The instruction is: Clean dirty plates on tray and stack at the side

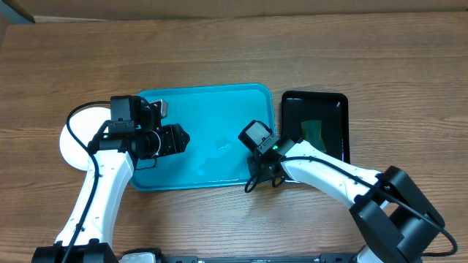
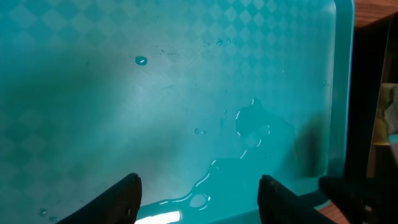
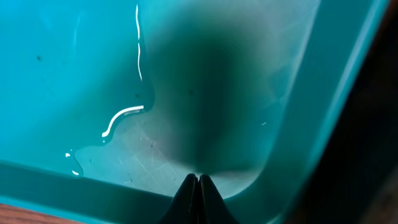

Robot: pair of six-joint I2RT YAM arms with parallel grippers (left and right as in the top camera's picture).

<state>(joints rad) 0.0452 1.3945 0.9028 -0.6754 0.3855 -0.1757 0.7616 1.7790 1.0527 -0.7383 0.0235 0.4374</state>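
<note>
The right gripper [image 3: 198,190] has its two dark fingers pressed together with nothing between them. It hangs low over a rounded corner of the large turquoise-blue rounded-rectangle plastic tray [image 3: 74,74]. Just ahead of its tips, a thin film of clear water [image 3: 124,146] lies on the tray floor, and the raised rim runs right beneath them.

The left gripper [image 2: 199,190] has its fingers [image 2: 124,199] spread wide and holds nothing. Below and ahead of it is bare wet tray floor [image 2: 93,93] with a shallow puddle [image 2: 252,127] and a few stray droplets.

From overhead, the left gripper [image 1: 180,138] sits over its own end of the tray [image 1: 219,102], while the right gripper [image 1: 262,162] is at the opposite near corner. No plate lies on the tray. Behind the left gripper, off the tray and partly under its arm, rests a round white plastic plate [image 1: 73,146]; it may be more than one stacked, but the view does not settle it. Beyond the right gripper, a smaller glossy black tray [image 1: 289,109] stands just beside the turquoise one on the wooden table [image 1: 219,51], with something greenish [image 1: 316,134] inside.
</note>
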